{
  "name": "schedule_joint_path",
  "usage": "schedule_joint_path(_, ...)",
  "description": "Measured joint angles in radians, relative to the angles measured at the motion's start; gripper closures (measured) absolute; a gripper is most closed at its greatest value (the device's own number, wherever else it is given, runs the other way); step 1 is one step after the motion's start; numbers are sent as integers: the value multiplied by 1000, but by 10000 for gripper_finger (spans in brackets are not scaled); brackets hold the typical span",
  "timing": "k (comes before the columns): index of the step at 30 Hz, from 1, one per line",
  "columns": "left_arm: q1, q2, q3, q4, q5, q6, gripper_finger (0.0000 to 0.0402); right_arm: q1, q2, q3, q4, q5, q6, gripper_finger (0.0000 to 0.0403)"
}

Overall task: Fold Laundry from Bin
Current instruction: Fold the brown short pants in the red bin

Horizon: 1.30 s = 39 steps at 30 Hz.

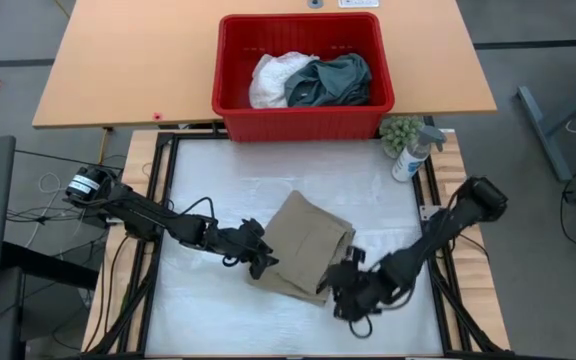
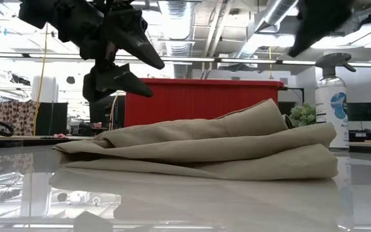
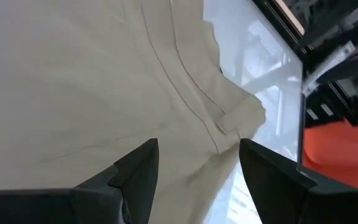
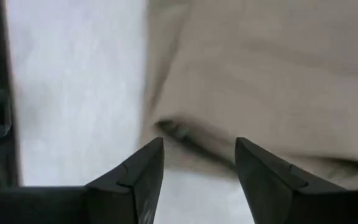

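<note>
The khaki garment (image 1: 306, 250) is lying folded into a rumpled, layered packet at lower centre of the high view on the white bench (image 1: 218, 190), probably set there for room to fold. The left gripper (image 1: 264, 262) and right gripper (image 1: 346, 282) are flanking its lower corners, jaws open and holding nothing. White (image 1: 273, 78) and teal (image 1: 333, 80) garments are waiting bunched in the red bin (image 1: 303, 120) at top centre.

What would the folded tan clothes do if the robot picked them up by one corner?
The tan clothes would probably droop and unfold, since the soft layers sag in the low view. They look light. Pushed, they'd likely slide on the shiny white table.
</note>
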Motion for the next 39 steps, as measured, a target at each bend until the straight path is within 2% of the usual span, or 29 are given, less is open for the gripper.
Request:
schedule_joint_path(4, -35, 0, 0, -3, 113, 49, 191, -11, 79, 13, 2, -3, -5, 189)
schedule_joint_path(7, -97, 0, 0, -42, 137, 105, 191, -26, 126, 24, -16, 11, -15, 192)
schedule_joint_path(10, -153, 0, 0, -73, 111, 143, 191, -37, 158, 31, -8, 11, -83, 193)
schedule_joint_path(13, -190, 0, 0, -69, 41, 162, 191, -40, 184, 32, -12, 30, -148, 194)
schedule_joint_path(16, -202, 0, 0, -79, -56, 164, 191, -47, 197, 32, -16, 75, -196, 194)
schedule_joint_path(20, -202, 1, 0, -79, -103, 188, 191, -65, 197, 32, -14, 93, -301, 194)
schedule_joint_path(24, -202, 20, 0, -69, -104, 213, 191, -79, 198, 32, -6, 69, -366, 194)
schedule_joint_path(34, -185, 154, 1, 75, -61, 186, 191, -71, 197, -3, 36, 17, -378, 194)
schedule_joint_path(39, -178, 181, 2, 91, -58, 182, 191, -71, 197, -24, 49, 75, -425, 194)
